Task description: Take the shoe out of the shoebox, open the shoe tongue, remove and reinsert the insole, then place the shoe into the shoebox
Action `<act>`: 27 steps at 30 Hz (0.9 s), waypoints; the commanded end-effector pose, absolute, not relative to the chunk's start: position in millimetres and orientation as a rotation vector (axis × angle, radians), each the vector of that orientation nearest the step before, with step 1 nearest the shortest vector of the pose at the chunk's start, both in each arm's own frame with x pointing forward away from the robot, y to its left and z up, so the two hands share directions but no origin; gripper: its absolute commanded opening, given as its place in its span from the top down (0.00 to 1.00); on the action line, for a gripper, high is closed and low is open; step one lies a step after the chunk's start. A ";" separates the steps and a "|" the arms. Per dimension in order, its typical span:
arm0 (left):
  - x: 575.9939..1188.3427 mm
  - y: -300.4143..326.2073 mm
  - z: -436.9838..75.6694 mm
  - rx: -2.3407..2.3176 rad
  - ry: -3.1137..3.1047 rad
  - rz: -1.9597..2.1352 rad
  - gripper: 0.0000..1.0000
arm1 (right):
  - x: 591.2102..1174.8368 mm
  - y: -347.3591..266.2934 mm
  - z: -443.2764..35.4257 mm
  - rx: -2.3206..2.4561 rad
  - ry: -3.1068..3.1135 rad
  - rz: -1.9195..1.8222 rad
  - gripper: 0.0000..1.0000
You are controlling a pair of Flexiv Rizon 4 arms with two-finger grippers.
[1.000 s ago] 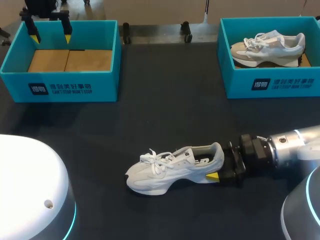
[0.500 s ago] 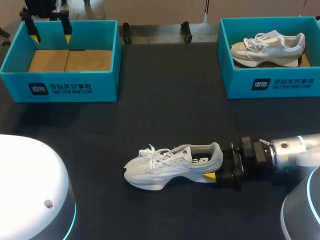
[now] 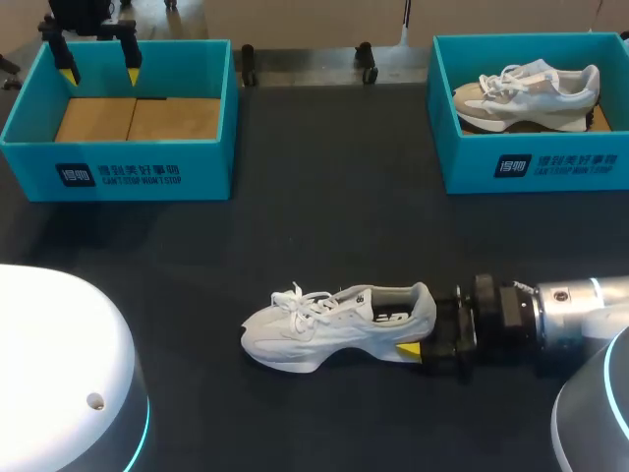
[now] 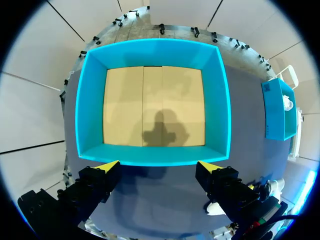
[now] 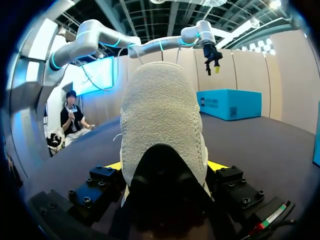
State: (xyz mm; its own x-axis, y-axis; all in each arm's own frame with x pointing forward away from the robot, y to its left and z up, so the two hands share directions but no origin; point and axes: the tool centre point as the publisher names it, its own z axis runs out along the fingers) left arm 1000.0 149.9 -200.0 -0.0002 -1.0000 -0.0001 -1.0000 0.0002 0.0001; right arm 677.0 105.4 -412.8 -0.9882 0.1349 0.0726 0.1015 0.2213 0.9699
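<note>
White shoe (image 3: 334, 324) on desk (image 3: 324, 197), heel clamped in right tool (image 5: 165, 167); left tool (image 4: 159, 167) spread wide, empty. Risk: heel-only hold; shoe may twist loose when lifted.

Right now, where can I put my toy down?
The table is bare between the left box and the right box, and from them to the white shoe. The left box holds nothing. The right box is crowded by another shoe.

Dark print, a square logo beside two short lines, is carried on the front wall of the left shoebox (image 3: 208, 169) and of the right shoebox (image 3: 470, 169); a dark mark, perhaps a logo, is seen on the shoe (image 3: 334, 329).
</note>
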 end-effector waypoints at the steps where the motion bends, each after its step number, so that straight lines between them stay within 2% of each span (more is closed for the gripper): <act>1: 1000.0 149.9 -200.0 -2.221 2.222 0.000 0.00 | 676.7 107.2 -412.9 0.238 2.433 1.927 1.00; 13: 1000.0 149.9 -200.0 -2.221 2.222 0.000 0.00 | 676.7 107.2 -412.9 0.238 2.433 1.927 1.00; 17: 976.5 108.2 -199.4 -2.204 2.058 0.091 0.00 | 676.7 107.2 -412.9 0.238 2.433 1.927 1.00; 27: 919.3 50.6 -189.2 -2.231 2.042 0.078 0.00 | 676.7 107.2 -412.9 0.238 2.433 1.927 1.00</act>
State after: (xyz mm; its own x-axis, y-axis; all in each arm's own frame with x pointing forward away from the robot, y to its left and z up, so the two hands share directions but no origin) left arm 941.0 58.0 -195.1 0.0865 -0.9900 -0.1110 -0.9962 -0.0870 -0.0005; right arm 677.1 105.7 -413.6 -0.9882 0.1343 0.0734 0.1019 0.2193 0.9703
